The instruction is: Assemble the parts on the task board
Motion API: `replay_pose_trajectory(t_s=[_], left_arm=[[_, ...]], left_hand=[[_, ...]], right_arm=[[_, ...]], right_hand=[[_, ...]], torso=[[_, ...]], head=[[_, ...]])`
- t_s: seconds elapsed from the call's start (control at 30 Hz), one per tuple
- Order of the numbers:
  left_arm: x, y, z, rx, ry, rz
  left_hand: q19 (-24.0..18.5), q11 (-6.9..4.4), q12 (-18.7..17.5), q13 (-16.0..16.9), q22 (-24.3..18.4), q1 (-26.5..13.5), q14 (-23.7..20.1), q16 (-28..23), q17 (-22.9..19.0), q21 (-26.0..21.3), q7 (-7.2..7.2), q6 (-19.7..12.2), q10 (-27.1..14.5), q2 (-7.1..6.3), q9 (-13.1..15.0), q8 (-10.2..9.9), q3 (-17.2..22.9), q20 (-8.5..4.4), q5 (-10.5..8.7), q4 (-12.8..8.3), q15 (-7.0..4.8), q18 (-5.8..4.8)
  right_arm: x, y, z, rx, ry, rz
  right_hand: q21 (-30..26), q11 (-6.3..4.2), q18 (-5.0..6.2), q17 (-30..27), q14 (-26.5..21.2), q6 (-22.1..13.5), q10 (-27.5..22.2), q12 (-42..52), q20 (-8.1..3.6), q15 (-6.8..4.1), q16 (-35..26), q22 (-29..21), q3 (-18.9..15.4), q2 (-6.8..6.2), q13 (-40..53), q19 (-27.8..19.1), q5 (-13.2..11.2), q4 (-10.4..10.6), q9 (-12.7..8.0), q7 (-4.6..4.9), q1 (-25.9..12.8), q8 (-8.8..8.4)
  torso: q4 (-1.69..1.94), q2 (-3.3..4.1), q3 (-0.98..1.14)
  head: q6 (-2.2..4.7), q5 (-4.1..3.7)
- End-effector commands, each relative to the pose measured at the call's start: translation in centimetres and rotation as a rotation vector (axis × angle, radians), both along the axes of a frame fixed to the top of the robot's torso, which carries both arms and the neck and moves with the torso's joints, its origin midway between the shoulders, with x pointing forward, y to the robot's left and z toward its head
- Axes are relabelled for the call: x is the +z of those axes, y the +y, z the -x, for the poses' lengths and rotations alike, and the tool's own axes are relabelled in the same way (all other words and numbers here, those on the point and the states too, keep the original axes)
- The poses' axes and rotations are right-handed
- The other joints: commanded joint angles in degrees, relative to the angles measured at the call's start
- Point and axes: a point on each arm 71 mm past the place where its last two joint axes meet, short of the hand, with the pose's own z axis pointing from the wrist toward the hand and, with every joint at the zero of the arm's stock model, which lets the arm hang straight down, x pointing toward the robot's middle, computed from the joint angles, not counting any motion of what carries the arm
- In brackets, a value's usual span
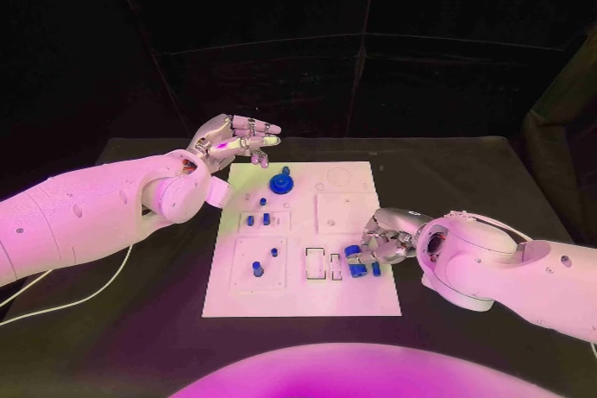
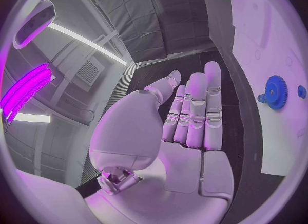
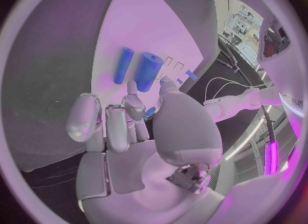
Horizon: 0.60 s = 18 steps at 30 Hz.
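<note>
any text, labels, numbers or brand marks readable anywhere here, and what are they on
None can be read.
White rectangular task board: only outlined shapes, no legible print.
Small blue plastic parts, blue toothed gear: unmarked.
White arm shell at the right wrist view's rim: a faint dark mark, too blurred to read.

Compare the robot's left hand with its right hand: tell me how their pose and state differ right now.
The left hand is raised by the task board's far left corner, fingers extended and holding nothing; the right hand is also raised, over the board's near right edge, fingers curled above the small blue parts. Whether the right hand grips one is unclear. Both are silver hands on white arms.
</note>
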Motion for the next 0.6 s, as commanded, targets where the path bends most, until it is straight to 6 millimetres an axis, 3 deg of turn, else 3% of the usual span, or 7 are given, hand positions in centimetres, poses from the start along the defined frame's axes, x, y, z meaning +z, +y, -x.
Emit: replay_pose_trajectory(t_s=[0.03, 0.27, 0.5, 0.6], left_arm=[[0.1, -0.1, 0.0, -0.009, 0.002, 0.009], [0.1, -0.2, 0.0, -0.012, 0.002, 0.01], [0.1, -0.1, 0.0, -0.011, 0.004, 0.009], [0.1, 0.0, 0.0, -0.011, 0.005, 0.009]], left_hand=[[-0.1, 0.14, 0.2, -0.1, -0.1, -0.3, -0.4, -0.2, -0.1, -0.4, 0.06, -0.4, -0.4, 0.48, 0.0, 0.2, -0.2, 0.11, -0.09, 0.0, -0.01, 0.72], [-0.1, 0.14, 0.2, -0.1, -0.1, -0.3, -0.4, -0.2, -0.1, -0.4, 0.06, -0.4, -0.4, 0.48, 0.0, 0.2, -0.2, 0.11, -0.09, 0.0, -0.01, 0.72], [-0.1, 0.14, 0.2, -0.1, -0.1, -0.3, -0.4, -0.2, -0.1, -0.4, 0.06, -0.4, -0.4, 0.48, 0.0, 0.2, -0.2, 0.11, -0.09, 0.0, -0.01, 0.72], [-0.1, 0.14, 0.2, -0.1, -0.1, -0.3, -0.4, -0.2, -0.1, -0.4, 0.06, -0.4, -0.4, 0.48, 0.0, 0.2, -0.2, 0.11, -0.09, 0.0, -0.01, 0.72]], right_arm=[[0.0, 0.2, -0.1, 0.005, -0.019, 0.039], [-0.6, 0.6, -0.4, 0.015, -0.023, 0.086], [-1.6, 1.4, -0.3, 0.05, -0.02, 0.129], [-1.9, 1.8, -0.1, 0.065, -0.01, 0.14]], right_hand=[[0.3, -0.04, -0.82, 0.2, 3.1, -0.5, 0.7, 0.6, 0.01, -0.34, 0.4, 0.3, -0.5, 0.23, 0.5, 0.4, 0.1, 0.1, 0.4, -0.05, 0.9, 0.64], [0.6, -0.06, -0.89, 0.6, 3.1, -1.1, 0.6, 0.7, -0.01, -0.36, 0.6, 0.8, -0.8, 1.04, 1.2, 0.4, 1.0, -0.6, 1.5, -0.06, 3.1, 1.54], [0.8, -0.05, -0.94, 0.9, 3.1, -1.8, 0.5, 0.4, 0.02, -0.32, 0.8, 1.3, -1.1, 1.89, 1.6, 0.4, 2.7, -2.0, 2.6, -0.01, 5.9, 2.32], [0.9, -0.05, -0.94, 1.1, 3.1, -1.8, 0.5, 0.2, 0.03, -0.33, 0.9, 1.3, -1.1, 2.15, 1.6, 0.4, 2.8, -2.3, 2.8, -0.02, 6.4, 2.46]], torso=[[0.03, 0.02, -0.04], [0.01, 0.0, 0.02], [0.21, -0.03, -0.09], [0.07, -0.11, -0.05]], head=[[-0.21, -0.14], [-0.36, -0.02], [-0.54, 0.1], [-0.55, 0.22]])
